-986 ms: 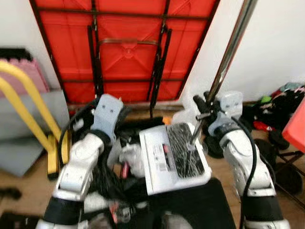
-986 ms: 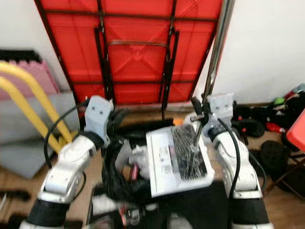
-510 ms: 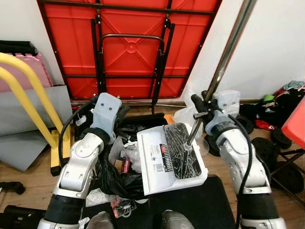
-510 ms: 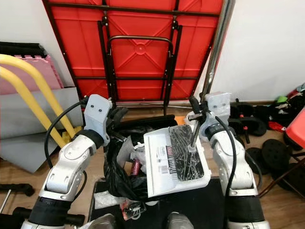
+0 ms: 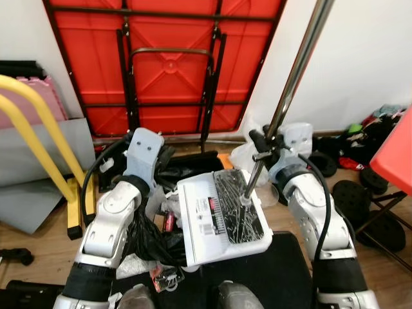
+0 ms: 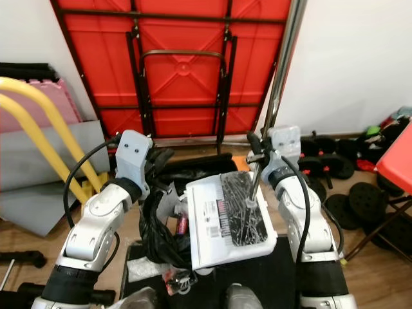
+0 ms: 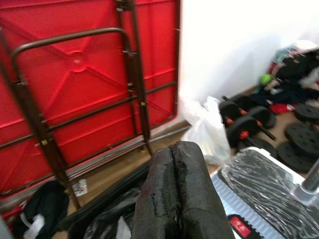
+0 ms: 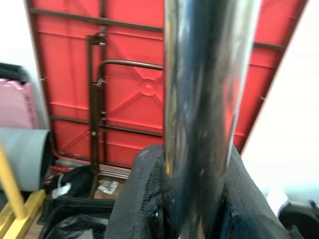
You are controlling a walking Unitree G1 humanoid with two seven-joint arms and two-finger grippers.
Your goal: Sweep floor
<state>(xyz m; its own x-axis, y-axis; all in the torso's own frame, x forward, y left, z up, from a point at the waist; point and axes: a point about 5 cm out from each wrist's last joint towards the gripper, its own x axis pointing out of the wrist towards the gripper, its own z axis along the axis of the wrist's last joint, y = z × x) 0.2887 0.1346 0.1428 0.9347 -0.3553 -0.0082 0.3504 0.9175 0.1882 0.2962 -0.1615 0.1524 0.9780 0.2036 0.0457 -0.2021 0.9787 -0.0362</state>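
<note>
Before one red table point(image 5: 168, 61), one pole point(image 5: 293, 71).

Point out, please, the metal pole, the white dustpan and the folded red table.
metal pole point(image 5: 297, 64), left eye view, on the shiny shaft.
white dustpan point(image 5: 199, 222), left eye view, on its white face.
folded red table point(image 6: 187, 45), right eye view, on its red underside.

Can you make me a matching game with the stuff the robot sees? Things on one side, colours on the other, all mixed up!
Things:
1. folded table
2. pole
3. rail
4. dustpan

Colours:
a. yellow
b. white
c. red
d. shiny silver

Pairs: 1-c, 2-d, 3-a, 4-b

The right gripper holds the pole.
</note>
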